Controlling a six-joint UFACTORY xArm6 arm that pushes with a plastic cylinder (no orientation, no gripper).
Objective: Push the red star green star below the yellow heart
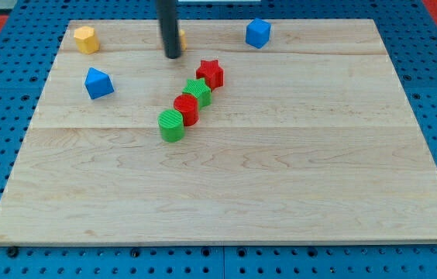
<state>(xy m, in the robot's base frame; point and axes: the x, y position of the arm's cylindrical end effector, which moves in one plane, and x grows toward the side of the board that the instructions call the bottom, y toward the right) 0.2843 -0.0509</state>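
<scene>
So the near half of the wooden board [226, 194], toward the view's bottom edge, has nothing but bare planks, and the blocks start around the middle. Closest is a green cylinder [172, 125], a bit left of the board's centre. Touching it up and to the right is a red cylinder [187, 109], then the green star [197, 91] pressed against that, then the red star [211, 74] at the far end of the line. All four make one diagonal chain climbing toward the top right corner, each one touching its neighbour.

Off toward the left edge, roughly level with the green star, sits a blue block [98, 82] with a pointed, wedge-like shape, well apart from the chain.

Further back, the rod comes down from the view's top edge and its tip [173, 56] lands just up and left of the red star, near it but not touching. A sliver of yellow [183, 36] peeks out from behind the rod on its right side; too much of it is hidden to tell its shape. As for a claw, there isn't one on this arm, just the plain rod, holding nothing.

Along the top edge, a yellow hexagon-ish block [86, 39] sits near the top left corner, and a blue cube [257, 32] sits right of centre.
</scene>
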